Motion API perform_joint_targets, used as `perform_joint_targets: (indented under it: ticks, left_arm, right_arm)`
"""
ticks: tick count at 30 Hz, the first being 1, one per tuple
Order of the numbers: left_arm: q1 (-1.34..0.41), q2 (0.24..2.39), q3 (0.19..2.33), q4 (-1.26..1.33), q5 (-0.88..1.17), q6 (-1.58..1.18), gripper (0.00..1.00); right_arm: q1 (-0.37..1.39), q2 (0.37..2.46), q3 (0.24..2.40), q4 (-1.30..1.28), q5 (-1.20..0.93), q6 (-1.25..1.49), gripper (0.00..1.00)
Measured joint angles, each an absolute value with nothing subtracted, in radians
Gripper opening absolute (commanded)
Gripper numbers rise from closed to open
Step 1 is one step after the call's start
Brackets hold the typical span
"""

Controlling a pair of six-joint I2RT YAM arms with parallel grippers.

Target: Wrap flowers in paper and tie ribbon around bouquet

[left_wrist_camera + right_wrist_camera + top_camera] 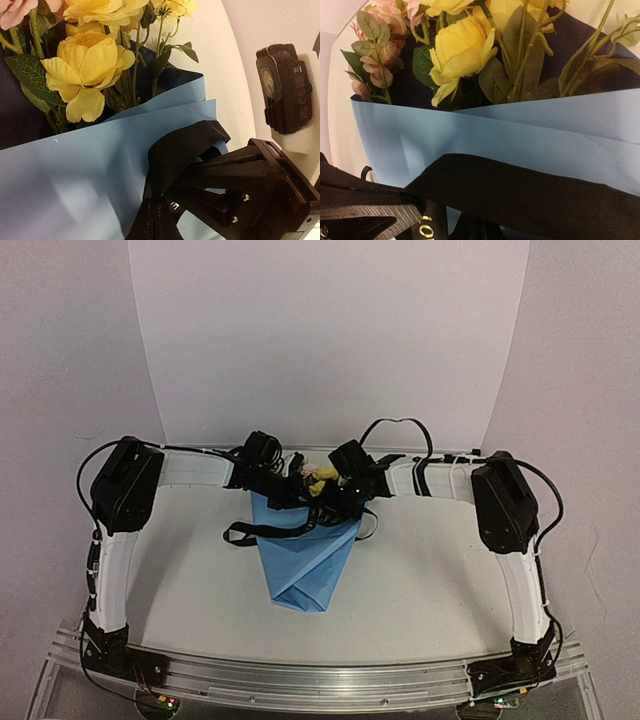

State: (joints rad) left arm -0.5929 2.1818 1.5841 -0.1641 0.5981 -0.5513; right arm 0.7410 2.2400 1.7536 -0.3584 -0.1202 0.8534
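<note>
Since the table (pixel 430 600) carries a bouquet (pixel 310 552) that's already coned, wrap looks done and we're on the ribbon step, tie not yet made. Bouquet sits near table centre, tip at 6 o'clock, mouth at 12. Paper (pixel 75 185) is light blue outside and navy inside, with two flaps overlapping across the front. Flowers (pixel 462 52) stick out of the mouth at 12 o'clock, with yellow blooms mid and pink ones toward 10 o'clock in the right wrist view. Ribbon (pixel 530 197) runs as a black band across the upper cone just below the mouth, touching the paper. From above, a slack loop hangs off at 9 o'clock and a smaller one at 3. Left gripper (pixel 175 202) sits at 11 o'clock of the cone, jaws pressed together, pinching a bunched length of ribbon. Right gripper (pixel 422 220) is at 1 o'clock, jaws also pressed together. The lettered stretch of ribbon runs into them, which reads as a pinch on it. No knot visible. Next move, my read: cross the two ends, pull one through, and keep tension even so the band doesn't slide toward the tip. Risk: a one-sided yank could crease the thin paper or let the flaps spring open.
</note>
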Motion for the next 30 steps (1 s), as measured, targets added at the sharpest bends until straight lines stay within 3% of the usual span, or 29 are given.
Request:
perform_joint_targets:
  ticks: [13,17,19,23,26,30]
  left_arm:
    - [-0.580,2.210,1.584,-0.165,0.591,-0.559,0.01]
    - [-0.580,2.212,1.584,-0.165,0.592,-0.557,0.17]
    - [-0.580,2.212,1.584,-0.168,0.591,-0.549,0.32]
    - [-0.580,2.197,1.581,-0.199,0.564,-0.534,0.52]
    - [-0.580,2.136,1.539,-0.221,0.525,-0.521,0.59]
    - [-0.578,1.984,1.449,-0.251,0.454,-0.505,0.60]
  right_arm:
    - [0.740,2.005,1.600,-0.354,-0.200,0.803,0.00]
    - [0.740,1.961,1.554,-0.353,-0.220,0.789,0.00]
    - [0.740,1.950,1.527,-0.353,-0.228,0.780,0.00]
    - [0.740,1.939,1.480,-0.360,-0.241,0.765,0.00]
    - [0.740,1.939,1.465,-0.361,-0.250,0.756,0.00]
    - [0.740,1.939,1.464,-0.360,-0.257,0.749,0.00]
